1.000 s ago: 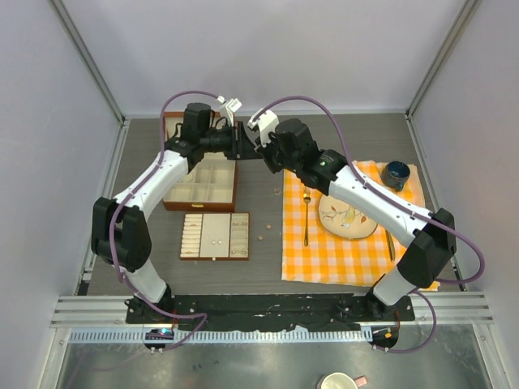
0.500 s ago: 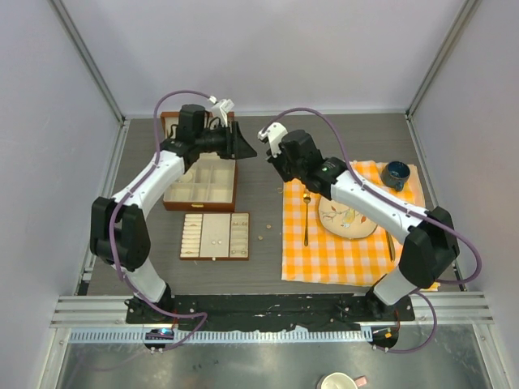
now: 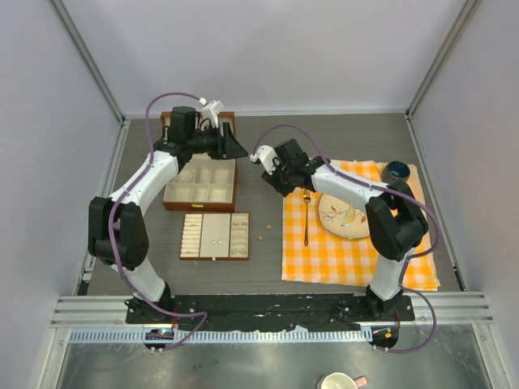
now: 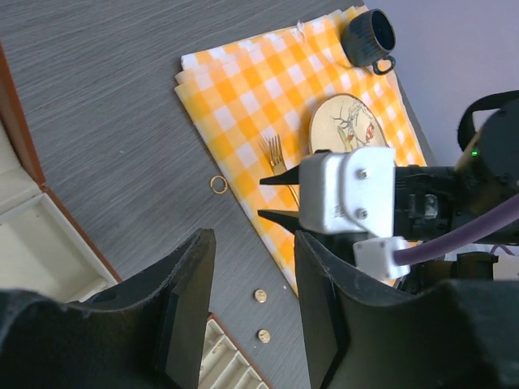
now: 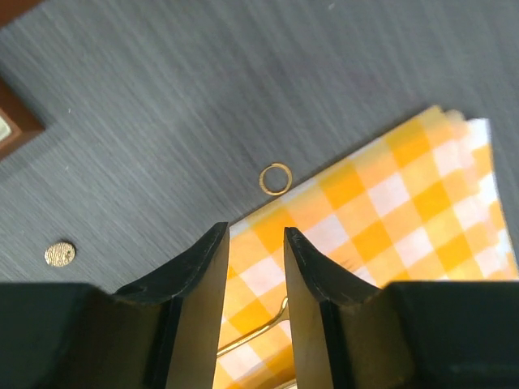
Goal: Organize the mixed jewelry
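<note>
A small gold ring (image 5: 276,179) lies on the grey table just off the corner of the checked cloth (image 5: 389,194); the left wrist view also shows this ring (image 4: 218,185). Two gold studs (image 4: 260,296) lie on the table near the flat tray, seen from above as specks (image 3: 260,237). My right gripper (image 5: 255,231) is open and empty, hovering over the cloth's corner just short of the ring. My left gripper (image 4: 254,237) is open and empty too, raised above the table beside the wooden box (image 3: 201,174), facing the right gripper (image 3: 263,158).
A flat ring tray (image 3: 216,236) with a few pieces in it lies in front of the box. On the cloth are a gold fork (image 3: 306,217), a patterned plate (image 3: 345,215) and a dark cup (image 3: 396,172). One of the two studs lies left of the right gripper.
Both grippers have opened and drawn apart. The right gripper has dropped back toward the cloth's corner; the left has pulled slightly left and back.
</note>
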Tool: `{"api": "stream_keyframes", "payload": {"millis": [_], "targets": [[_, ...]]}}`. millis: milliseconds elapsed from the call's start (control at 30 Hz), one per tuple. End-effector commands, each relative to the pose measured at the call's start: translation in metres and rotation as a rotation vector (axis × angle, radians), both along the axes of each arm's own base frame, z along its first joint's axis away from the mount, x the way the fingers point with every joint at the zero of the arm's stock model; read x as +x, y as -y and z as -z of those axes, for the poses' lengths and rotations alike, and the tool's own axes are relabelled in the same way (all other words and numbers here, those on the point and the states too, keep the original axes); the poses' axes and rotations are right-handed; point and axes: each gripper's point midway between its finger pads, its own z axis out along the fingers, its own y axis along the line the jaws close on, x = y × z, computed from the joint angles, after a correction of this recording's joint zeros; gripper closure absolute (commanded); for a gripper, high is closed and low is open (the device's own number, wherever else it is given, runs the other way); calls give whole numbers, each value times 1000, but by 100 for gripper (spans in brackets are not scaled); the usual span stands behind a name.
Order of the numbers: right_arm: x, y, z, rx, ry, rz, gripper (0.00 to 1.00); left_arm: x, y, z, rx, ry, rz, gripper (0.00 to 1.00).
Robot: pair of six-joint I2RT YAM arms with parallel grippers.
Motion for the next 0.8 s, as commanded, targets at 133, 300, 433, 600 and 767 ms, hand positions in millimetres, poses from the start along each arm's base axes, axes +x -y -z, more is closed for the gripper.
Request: {"api": "stream_keyframes", "payload": {"millis": [133, 300, 433, 600, 767], "targets": [[4, -15, 6, -54, -20, -217, 58, -7, -11, -13, 13, 72, 35, 49], [9, -12, 19, -96, -48, -257, 57, -6, -14, -8, 10, 59, 39, 48], [15, -12, 26, -112, -78, -288, 58, -5, -14, -5, 12, 56, 42, 47], [18, -8, 37, -138, -105, -325, 60, -3, -16, -2, 18, 51, 42, 47], [20, -7, 41, -154, -116, -353, 60, -1, -17, 2, 22, 41, 39, 47]]}}
